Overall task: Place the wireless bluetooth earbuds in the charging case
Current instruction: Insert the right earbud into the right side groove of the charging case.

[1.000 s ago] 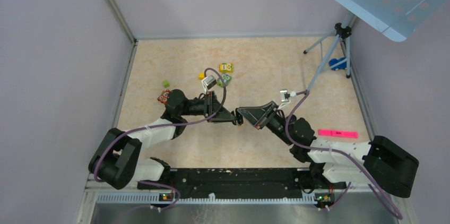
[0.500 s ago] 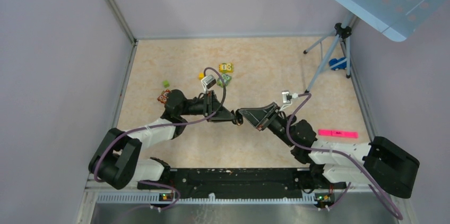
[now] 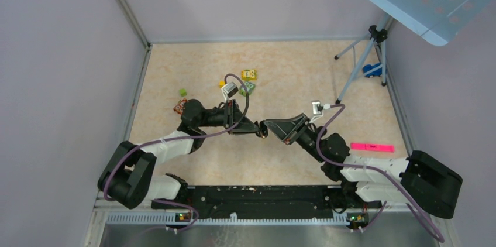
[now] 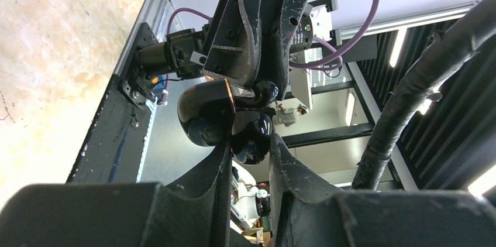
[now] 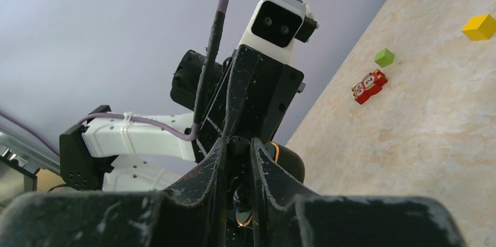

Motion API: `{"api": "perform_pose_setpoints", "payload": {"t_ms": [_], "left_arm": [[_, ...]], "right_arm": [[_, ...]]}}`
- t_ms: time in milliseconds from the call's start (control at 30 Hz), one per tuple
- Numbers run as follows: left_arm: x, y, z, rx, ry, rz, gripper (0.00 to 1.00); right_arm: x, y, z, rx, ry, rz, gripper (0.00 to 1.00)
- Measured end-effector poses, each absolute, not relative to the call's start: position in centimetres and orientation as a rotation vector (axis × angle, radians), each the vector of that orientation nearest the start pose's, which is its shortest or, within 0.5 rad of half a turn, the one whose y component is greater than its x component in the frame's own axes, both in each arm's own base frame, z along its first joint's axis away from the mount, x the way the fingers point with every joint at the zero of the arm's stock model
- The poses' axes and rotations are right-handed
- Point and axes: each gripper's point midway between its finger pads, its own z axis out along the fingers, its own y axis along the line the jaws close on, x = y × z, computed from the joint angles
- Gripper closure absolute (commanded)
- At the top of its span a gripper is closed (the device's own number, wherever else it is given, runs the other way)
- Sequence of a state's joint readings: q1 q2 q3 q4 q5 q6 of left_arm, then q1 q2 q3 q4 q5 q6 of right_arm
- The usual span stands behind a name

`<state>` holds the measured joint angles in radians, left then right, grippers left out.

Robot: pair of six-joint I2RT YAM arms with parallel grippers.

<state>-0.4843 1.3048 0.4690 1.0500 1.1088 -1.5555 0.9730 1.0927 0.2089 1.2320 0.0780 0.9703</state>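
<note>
From above, near the middle of the table (image 3: 304,83), the left gripper (image 3: 258,130) and the right gripper (image 3: 269,125) meet tip to tip, each arm reaching inward. A speck of orange shows where the tips touch. What they hold is too small to make out from this height. Behind the left arm lie a yellow block (image 3: 249,74), a small green block (image 3: 183,92) and a red toy (image 3: 180,106). A pink strip (image 3: 372,147) lies near the right arm, and a tripod (image 3: 361,54) stands at the far right.

On the left wrist camera, the left gripper's fingers (image 4: 221,168) are clamped on the charging case (image 4: 251,136), a glossy black body held in the air, away from the table. A second rounded black part with an orange edge (image 4: 202,112) stands out beside it, seemingly the opened lid. The right gripper comes in from the top of this view with its tips against the case. A small glossy black bead, the earbud (image 4: 266,90), sits at those tips and touches the case's orange edge.

On the right wrist camera, the right gripper's fingers (image 5: 213,165) are almost together, pinched on the earbud. It shows as a dark piece with a brass-coloured ring low in the narrow gap. Just beyond the tips the left gripper faces them, and the case's black curve and orange rim show to the right. I cannot tell whether the earbud is seated in its pocket.
</note>
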Motion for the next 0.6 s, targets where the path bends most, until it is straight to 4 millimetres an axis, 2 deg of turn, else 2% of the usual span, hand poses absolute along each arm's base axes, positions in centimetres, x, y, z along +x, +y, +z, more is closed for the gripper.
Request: {"api": "perform_pose_setpoints", "payload": {"t_ms": [600], "left_arm": [[15.76, -28.14, 25.66, 0.257, 1.986, -2.238, 1.0]], "right_arm": [[17.68, 29.44, 27.05, 0.069, 1.353, 1.621, 1.0]]}}
